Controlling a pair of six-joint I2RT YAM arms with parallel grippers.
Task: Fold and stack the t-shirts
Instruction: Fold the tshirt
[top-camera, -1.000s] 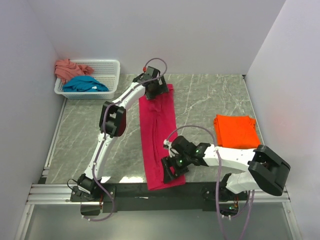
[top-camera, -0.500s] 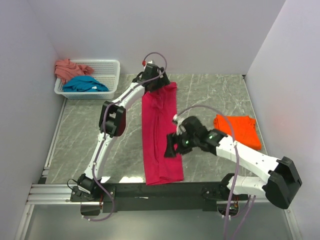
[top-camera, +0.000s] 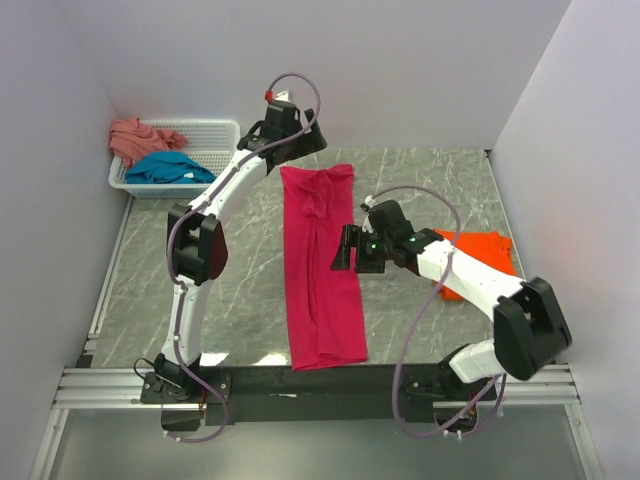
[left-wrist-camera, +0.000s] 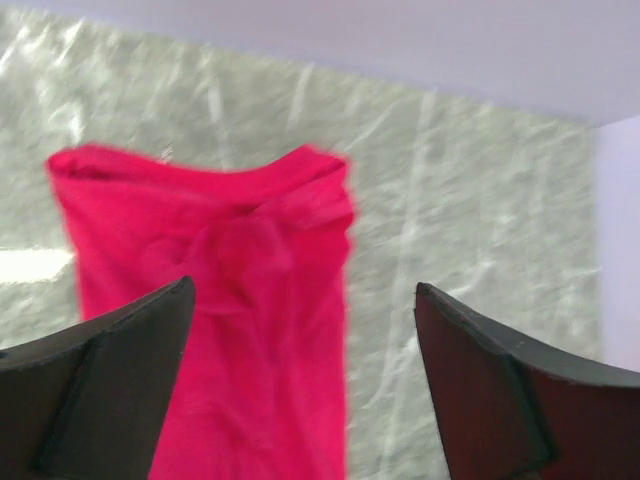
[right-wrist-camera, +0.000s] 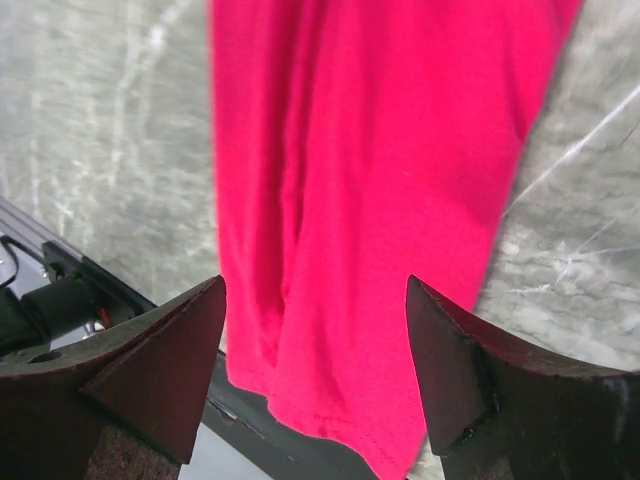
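Observation:
The magenta-red t-shirt (top-camera: 320, 265) lies flat as a long folded strip down the middle of the table. It also shows in the left wrist view (left-wrist-camera: 220, 300) and in the right wrist view (right-wrist-camera: 370, 180). My left gripper (top-camera: 300, 145) is open and empty above the shirt's far end. My right gripper (top-camera: 345, 250) is open and empty just above the strip's right edge. The orange t-shirt (top-camera: 480, 255) lies folded at the right, partly under my right arm. The teal t-shirt (top-camera: 165, 170) and salmon-pink t-shirt (top-camera: 135, 137) lie crumpled in the basket.
A white mesh basket (top-camera: 215, 135) stands at the back left corner. White walls close in the table on three sides. A black rail (top-camera: 260, 385) runs along the near edge, and the shirt's near hem just reaches it.
Both grippers have let go of the magenta-red shirt. The left gripper rose toward the back wall. The right gripper moved from the near hem up to mid-strip. The shirt now lies flat.

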